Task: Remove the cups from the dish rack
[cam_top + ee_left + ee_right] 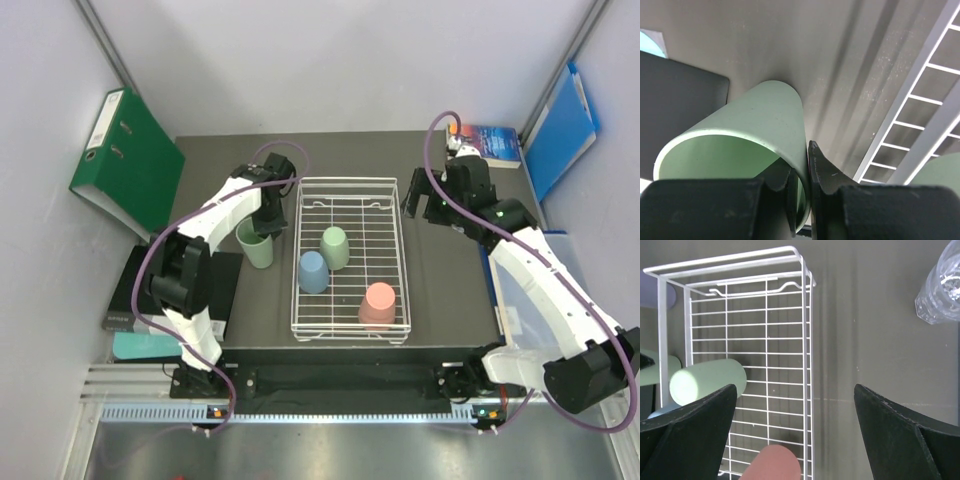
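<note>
Because the green cup (755, 115) looks light, stiff and smooth, the left gripper (802, 167) is clamped on its thin rim wall, just beside the dish rack (348, 181); the right gripper (795, 390) hangs wide apart.

Overhead, 2 wrist views share dish rack (349, 181).

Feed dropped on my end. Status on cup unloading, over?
Left gripper shut on mint cup, outside dish rack. Right gripper open, beside rack. In rack: green cup, blue cup, pink cup. Nothing blocking them.
</note>
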You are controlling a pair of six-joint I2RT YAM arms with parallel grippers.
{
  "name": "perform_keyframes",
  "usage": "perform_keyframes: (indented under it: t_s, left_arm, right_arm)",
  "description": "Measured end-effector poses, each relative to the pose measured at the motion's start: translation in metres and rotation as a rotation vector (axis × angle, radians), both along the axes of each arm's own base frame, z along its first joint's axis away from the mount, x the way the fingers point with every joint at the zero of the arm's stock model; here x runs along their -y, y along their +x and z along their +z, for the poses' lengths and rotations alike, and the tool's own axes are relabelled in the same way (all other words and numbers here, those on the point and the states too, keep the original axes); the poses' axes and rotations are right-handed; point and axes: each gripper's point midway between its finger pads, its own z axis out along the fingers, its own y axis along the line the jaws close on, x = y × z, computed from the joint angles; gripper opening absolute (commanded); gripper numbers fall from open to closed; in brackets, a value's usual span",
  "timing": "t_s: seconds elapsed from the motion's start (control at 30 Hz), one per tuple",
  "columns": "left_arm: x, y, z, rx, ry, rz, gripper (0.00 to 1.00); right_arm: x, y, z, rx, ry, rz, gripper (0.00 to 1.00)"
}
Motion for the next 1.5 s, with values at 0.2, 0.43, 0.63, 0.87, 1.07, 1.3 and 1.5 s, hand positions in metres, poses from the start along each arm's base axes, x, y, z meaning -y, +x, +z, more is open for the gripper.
perform_keyframes:
  t_s: [0.2, 0.43, 0.63, 0.87, 1.07, 1.3, 1.5]
  left_arm:
    - [0.001, 0.005, -0.004, 0.002, -0.015, 0.000, 0.30]
    - [0.003, 0.006, 0.000, 0.005, -0.024, -0.020, 0.58]
    - [0.011, 0.025, 0.040, 0.087, -0.055, -0.027, 0.63]
    - [0.017, 0.051, 0.150, 0.374, -0.147, -0.022, 0.64]
    - [0.002, 0.016, 0.215, 0.622, -0.252, 0.004, 0.65]
    - [-0.011, -0.009, 0.212, 0.690, -0.286, 0.039, 0.66]
    - [-0.012, -0.012, 0.185, 0.638, -0.266, 0.041, 0.66]
  right_arm:
    - [0.000, -0.003, -0.008, -0.019, -0.012, 0.008, 1.00]
    - [-0.003, -0.004, -0.009, -0.020, -0.011, 0.022, 1.00]
    - [-0.009, -0.006, -0.009, -0.022, -0.013, 0.039, 1.00]
    - [-0.079, -0.025, -0.018, -0.036, -0.067, 0.255, 1.00]
    - [-0.143, -0.046, -0.043, -0.083, -0.122, 0.419, 1.00]
    - [-0.163, -0.040, -0.054, -0.098, -0.157, 0.434, 1.00]
    - [-0.176, -0.026, -0.048, -0.077, -0.154, 0.424, 1.00]
